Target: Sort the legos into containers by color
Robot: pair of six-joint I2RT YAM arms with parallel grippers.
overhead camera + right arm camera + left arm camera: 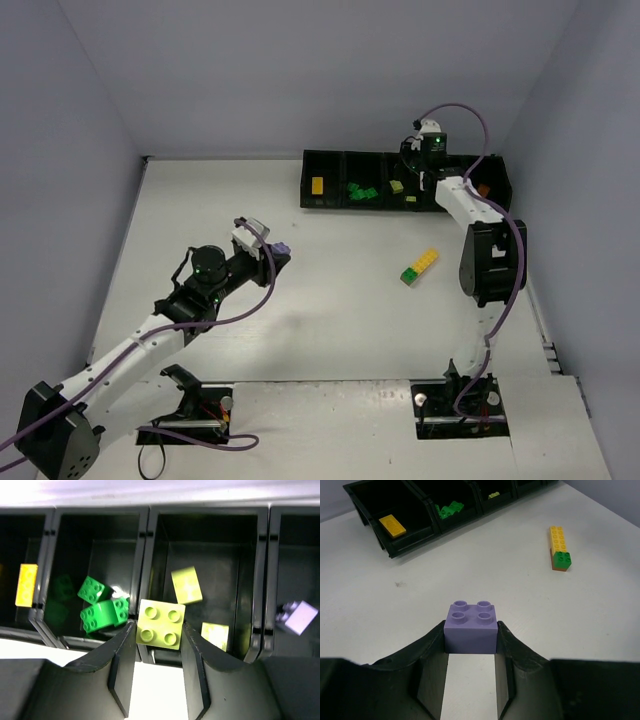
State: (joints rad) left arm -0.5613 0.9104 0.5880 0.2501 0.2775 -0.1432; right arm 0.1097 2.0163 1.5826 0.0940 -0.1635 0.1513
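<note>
My left gripper (277, 251) is shut on a lavender brick (471, 621), high over the table left of centre, studs up. My right gripper (159, 631) is shut on a lime green brick (160, 624) over the black tray (304, 182), above the wall (145, 545) between the second and third compartments. The tray holds a yellow brick (26, 584), dark green bricks (102, 612), two lime bricks (186, 584) and a lavender brick (297, 617). A stack (420, 266) of yellow, dark green and orange-brown bricks lies on the table; it also shows in the left wrist view (559, 547).
The tray runs along the back of the table, right of centre. An orange-brown brick (483, 188) lies in its rightmost compartment, partly behind the right arm. Grey walls close in the table on three sides.
</note>
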